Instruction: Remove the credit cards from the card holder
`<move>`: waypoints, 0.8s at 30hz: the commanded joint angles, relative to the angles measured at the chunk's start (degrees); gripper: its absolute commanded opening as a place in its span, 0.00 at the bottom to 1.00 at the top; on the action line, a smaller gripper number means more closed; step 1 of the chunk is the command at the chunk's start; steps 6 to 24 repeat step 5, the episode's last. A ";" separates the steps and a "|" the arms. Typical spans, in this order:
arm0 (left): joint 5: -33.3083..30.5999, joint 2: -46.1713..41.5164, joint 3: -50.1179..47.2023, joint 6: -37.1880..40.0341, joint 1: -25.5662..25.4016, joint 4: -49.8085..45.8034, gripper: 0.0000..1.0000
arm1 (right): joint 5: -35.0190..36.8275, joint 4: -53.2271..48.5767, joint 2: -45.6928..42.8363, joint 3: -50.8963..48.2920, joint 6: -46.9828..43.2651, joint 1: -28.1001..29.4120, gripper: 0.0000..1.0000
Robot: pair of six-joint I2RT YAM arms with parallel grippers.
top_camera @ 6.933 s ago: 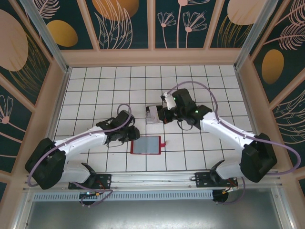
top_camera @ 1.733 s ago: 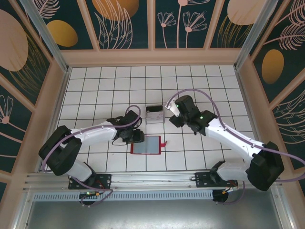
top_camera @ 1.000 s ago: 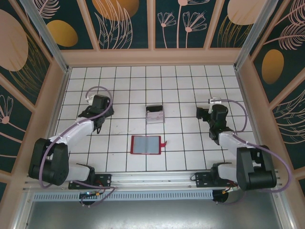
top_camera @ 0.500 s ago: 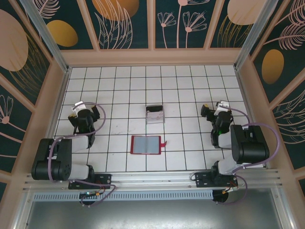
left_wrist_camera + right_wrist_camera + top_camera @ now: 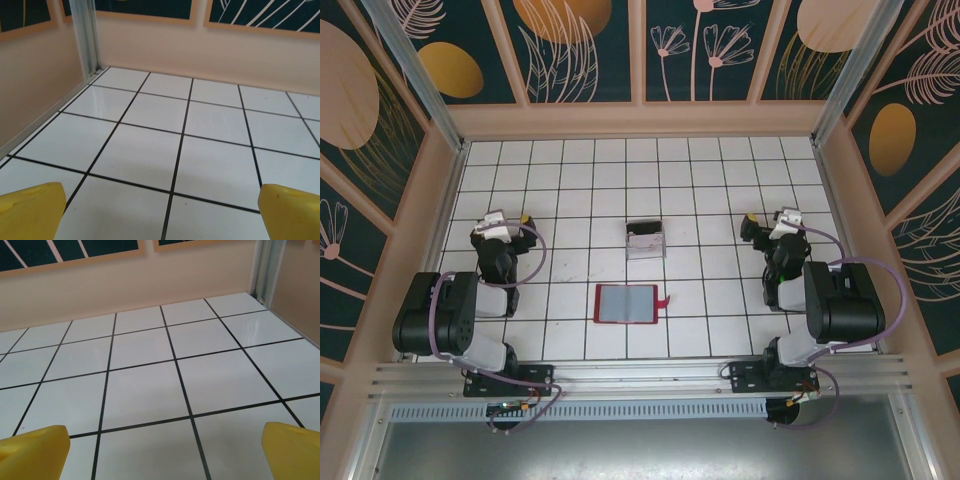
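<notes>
Both arms pulled back from centre | left hand (image 5: 160,212), right hand (image 5: 162,452) spread, empty, at 9 and 3 o'clock | holder (image 5: 627,303) open mid-counter, box (image 5: 645,241) at its 12 | risk: card left in sleeve, unseen

the right gripper (image 5: 162,452), jaws wide apart, hangs over white tiles (image 5: 140,390).

Since earlier the left gripper (image 5: 500,228) has left the card holder (image 5: 627,303) edge and now sits folded back at the table's left side, well apart from it. The right gripper (image 5: 767,226) has pulled off the clear box (image 5: 645,241) to the right side.
</notes>
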 commanded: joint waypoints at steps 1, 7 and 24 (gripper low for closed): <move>1.50 0.22 0.50 1.13 -0.05 3.61 0.98 | -1.75 1.81 0.34 0.64 -0.16 -0.02 0.99; 1.67 -0.05 0.17 1.18 -0.05 4.01 0.99 | -1.82 2.10 0.30 0.46 -0.18 -0.04 0.99; 1.67 -0.05 0.17 1.18 -0.05 4.01 0.99 | -1.82 2.10 0.30 0.46 -0.18 -0.04 0.99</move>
